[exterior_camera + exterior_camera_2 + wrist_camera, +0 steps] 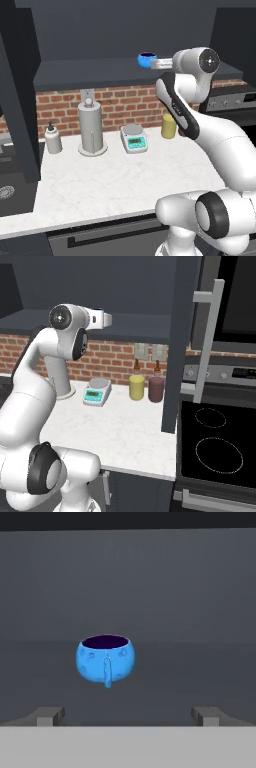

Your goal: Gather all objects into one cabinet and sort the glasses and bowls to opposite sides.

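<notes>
A small blue mug (105,659) is seen upright on the dark cabinet shelf (100,67), near its front edge. The gripper (128,716), jaws spread wide and empty, is levelled at it; the mug lies straight ahead, slightly left of centre.

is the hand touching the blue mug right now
Apart. In the hand view the blue mug sits upright beyond the open hand, with bare shelf between it and both fingertips.

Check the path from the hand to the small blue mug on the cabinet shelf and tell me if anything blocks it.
Nothing visible blocks it. In the hand view the blue mug sits upright on the bare cabinet shelf, straight ahead of the open hand, with only flat shelf between the fingertips and it.
</notes>
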Controlling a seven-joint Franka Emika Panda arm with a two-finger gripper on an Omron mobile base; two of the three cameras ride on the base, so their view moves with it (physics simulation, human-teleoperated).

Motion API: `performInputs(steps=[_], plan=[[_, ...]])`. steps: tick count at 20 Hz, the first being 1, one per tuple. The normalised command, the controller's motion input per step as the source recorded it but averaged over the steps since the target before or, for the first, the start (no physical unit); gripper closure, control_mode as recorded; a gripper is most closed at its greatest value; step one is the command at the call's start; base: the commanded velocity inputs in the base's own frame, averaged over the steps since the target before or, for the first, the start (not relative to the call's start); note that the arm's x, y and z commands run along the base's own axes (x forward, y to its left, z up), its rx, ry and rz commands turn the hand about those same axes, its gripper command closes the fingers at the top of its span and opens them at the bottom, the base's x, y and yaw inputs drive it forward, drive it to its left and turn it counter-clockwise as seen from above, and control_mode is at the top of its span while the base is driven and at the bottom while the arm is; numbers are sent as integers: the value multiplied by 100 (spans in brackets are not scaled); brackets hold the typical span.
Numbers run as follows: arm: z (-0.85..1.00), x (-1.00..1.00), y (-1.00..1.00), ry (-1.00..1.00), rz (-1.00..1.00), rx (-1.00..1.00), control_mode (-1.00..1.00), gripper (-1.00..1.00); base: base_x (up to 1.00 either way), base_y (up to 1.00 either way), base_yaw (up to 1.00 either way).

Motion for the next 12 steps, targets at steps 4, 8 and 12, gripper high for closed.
performInputs(steps=[4,8,12], plan=[[0,21,10,2,0,0,-100,-100,0,0,0],[0,2,10,1,0,0,-100,-100,0,0,0],[0,0,3,0,0,0,-100,-100,0,0,0]])
